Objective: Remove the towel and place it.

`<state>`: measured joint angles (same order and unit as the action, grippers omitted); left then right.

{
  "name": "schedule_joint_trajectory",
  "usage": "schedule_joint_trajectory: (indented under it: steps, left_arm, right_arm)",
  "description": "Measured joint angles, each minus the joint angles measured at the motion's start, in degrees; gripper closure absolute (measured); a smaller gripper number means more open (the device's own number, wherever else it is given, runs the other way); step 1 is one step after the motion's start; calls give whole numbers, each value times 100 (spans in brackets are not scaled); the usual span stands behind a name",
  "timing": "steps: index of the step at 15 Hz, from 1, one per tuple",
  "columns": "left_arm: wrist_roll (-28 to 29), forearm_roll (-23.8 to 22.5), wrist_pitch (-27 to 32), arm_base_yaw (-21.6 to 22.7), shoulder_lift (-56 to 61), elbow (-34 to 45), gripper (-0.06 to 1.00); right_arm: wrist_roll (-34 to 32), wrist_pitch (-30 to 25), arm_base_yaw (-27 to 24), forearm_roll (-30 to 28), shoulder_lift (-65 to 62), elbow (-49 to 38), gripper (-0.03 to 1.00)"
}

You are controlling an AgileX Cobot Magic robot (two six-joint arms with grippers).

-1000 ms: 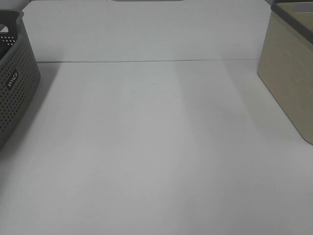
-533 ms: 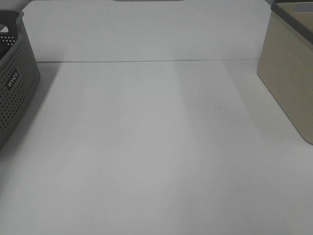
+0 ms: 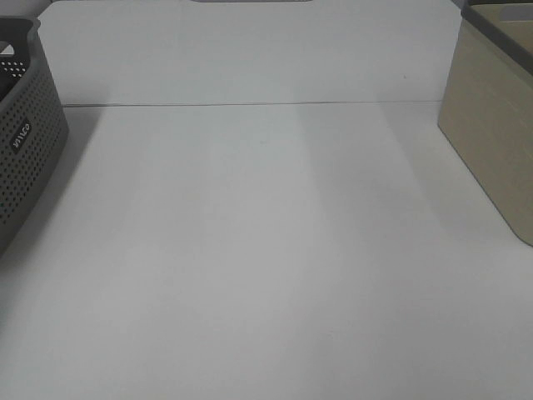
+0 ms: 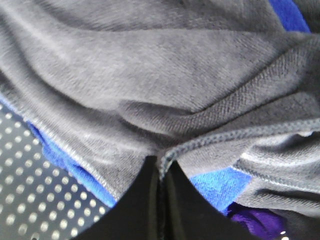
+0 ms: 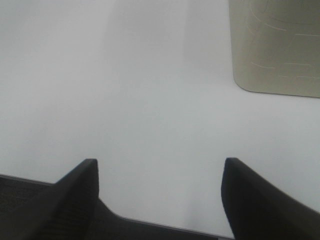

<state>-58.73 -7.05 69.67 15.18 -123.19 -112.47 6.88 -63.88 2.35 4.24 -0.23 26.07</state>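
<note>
Left gripper (image 4: 161, 167) clamped on the towel (image 4: 165, 75), down in the grey basket (image 3: 25, 158)
Between the grey basket on the left and the beige basket (image 3: 491, 142) on the right, probably the drop place, the table (image 3: 266, 250) gives open room to carry the cloth across; neither arm shows in the high view. The towel lies crumpled in the grey basket, over a blue cloth (image 4: 220, 182) and a purple cloth (image 4: 255, 220), with the perforated wall just beside. Jaws are pressed together on a fold at the stitched hem (image 4: 240, 135), I judge because that edge gives a thin, firm bite that lifts the towel alone. Right gripper (image 5: 160, 165) hangs over the table near the beige basket, jaws wide apart and holding nothing, perhaps ready for a second corner
</note>
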Motion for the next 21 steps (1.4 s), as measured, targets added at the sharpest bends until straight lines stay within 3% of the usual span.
schedule_joint_trajectory:
  steps: [7,11,14,18,19,21]
  left_arm:
    - [1020,350,17,-378,2011,0,94]
    - [1175,355,17,-785,3002,0,94]
    - [1335,264,29,-1627,3867,-34,94]
    - [1730,-120,11,-2475,3936,-441,94]
    - [1759,-138,11,-2756,3942,-573,94]
    - [1788,-155,-6,-3363,3942,-693,94]
  right_arm:
    - [0,0,0,0,0,0,28]
    - [0,0,0,115,0,0,28]
    - [11,57,0,911,195,0,28]
    - [871,201,0,1799,831,0,28]
    - [1203,355,0,2023,968,6,28]
    - [1828,1192,0,2659,1415,52,28]
